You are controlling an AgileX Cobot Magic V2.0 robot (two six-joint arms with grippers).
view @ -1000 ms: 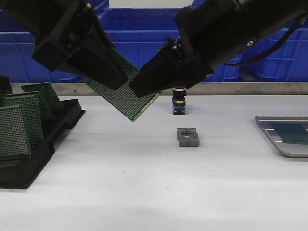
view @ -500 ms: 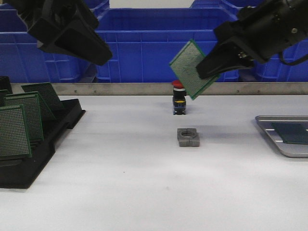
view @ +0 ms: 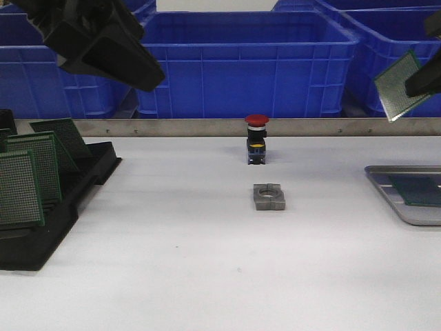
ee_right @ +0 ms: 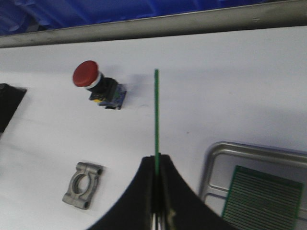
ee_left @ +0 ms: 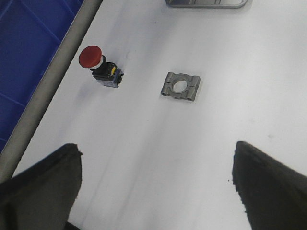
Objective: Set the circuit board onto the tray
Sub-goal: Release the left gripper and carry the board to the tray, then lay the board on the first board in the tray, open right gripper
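1. The right end effector is mostly cut off at the right edge of the front view; only a dark sliver shows there, clamped on a green circuit board held tilted in the air above the right end of the surface.
2. In the right wrist view that board appears edge-on as a thin green line between the closed fingers.
3. The left end effector hangs high at the left, its fingers spread wide with nothing between them.
4. The tray is cropped by the right edge; one board lies flat in it.
5. The black rack at the left is cut off, so its upright boards cannot be fully counted; at least three show.
6. One red push button and one grey metal clamp block sit mid-surface, apart from each other.
7. Blue crates line the back; their number is unclear.
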